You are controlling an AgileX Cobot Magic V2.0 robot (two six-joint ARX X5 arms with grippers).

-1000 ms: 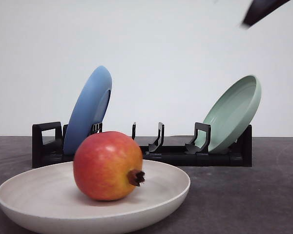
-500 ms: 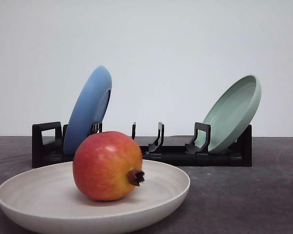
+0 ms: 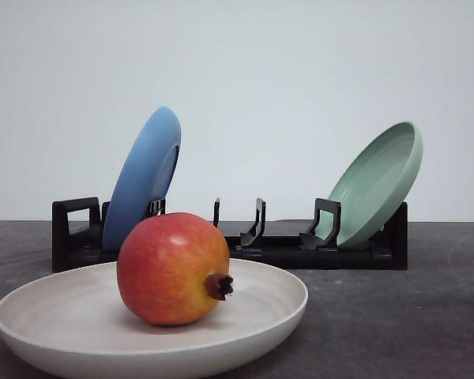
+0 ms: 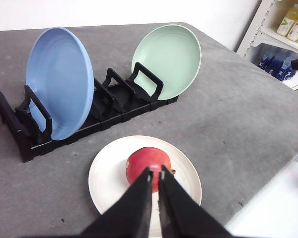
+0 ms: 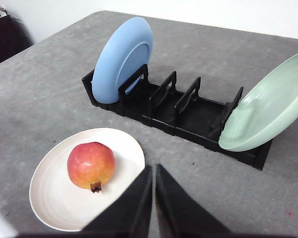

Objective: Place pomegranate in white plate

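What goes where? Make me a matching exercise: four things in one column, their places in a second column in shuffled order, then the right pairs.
Things:
1. pomegranate
2. blue plate
3. green plate
4. white plate

Places:
A. leaning in the right end of the rack
B. flat on the table, in front of the rack
C. standing in the left end of the rack
D. resting inside the white plate

Pairs: 1-D, 2-C, 3-A, 4-B
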